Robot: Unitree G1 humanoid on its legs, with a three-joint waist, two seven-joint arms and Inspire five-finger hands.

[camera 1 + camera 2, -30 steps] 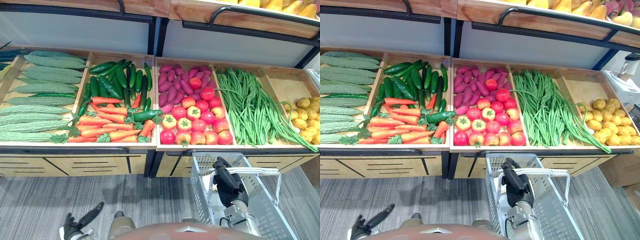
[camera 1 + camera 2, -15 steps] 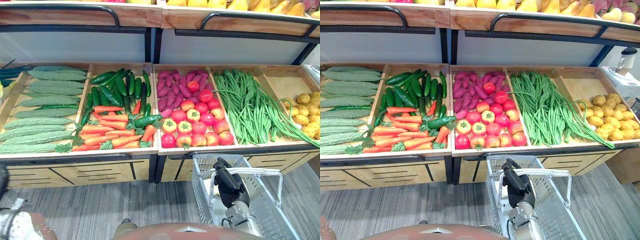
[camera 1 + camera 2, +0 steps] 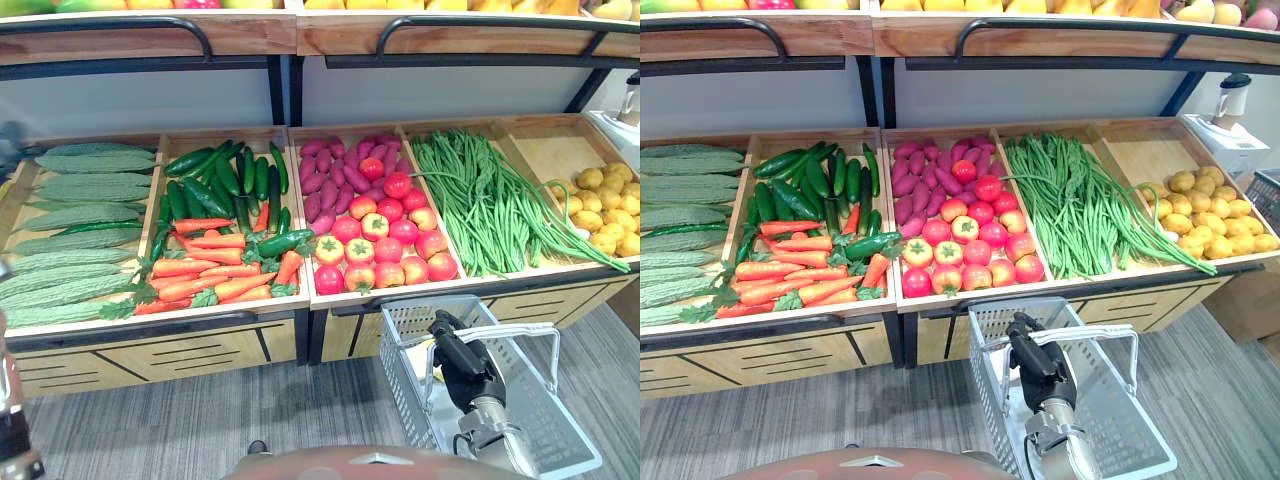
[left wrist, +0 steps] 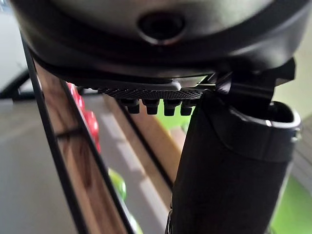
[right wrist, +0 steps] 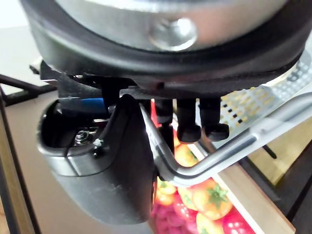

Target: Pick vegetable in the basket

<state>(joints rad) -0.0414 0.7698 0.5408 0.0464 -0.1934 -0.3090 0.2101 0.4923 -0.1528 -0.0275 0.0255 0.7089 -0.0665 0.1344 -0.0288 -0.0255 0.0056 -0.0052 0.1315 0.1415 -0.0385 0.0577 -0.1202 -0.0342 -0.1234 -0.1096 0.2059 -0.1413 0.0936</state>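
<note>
Now that the left hand [image 4: 225, 168] has lifted, loose-fingered and empty, while the right hand [image 3: 462, 362] stays curled round the basket handle [image 5: 229, 152], a pick from the vegetables [image 3: 205, 268] beyond the basket [image 3: 405, 378] looks next.

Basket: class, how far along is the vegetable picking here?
Done: the right robot hand grips the basket by its handle. In hand: the left robot hand is open, with no vegetable in it. Left: take a vegetable, perhaps from the carrots, and drop it into the basket.
</note>
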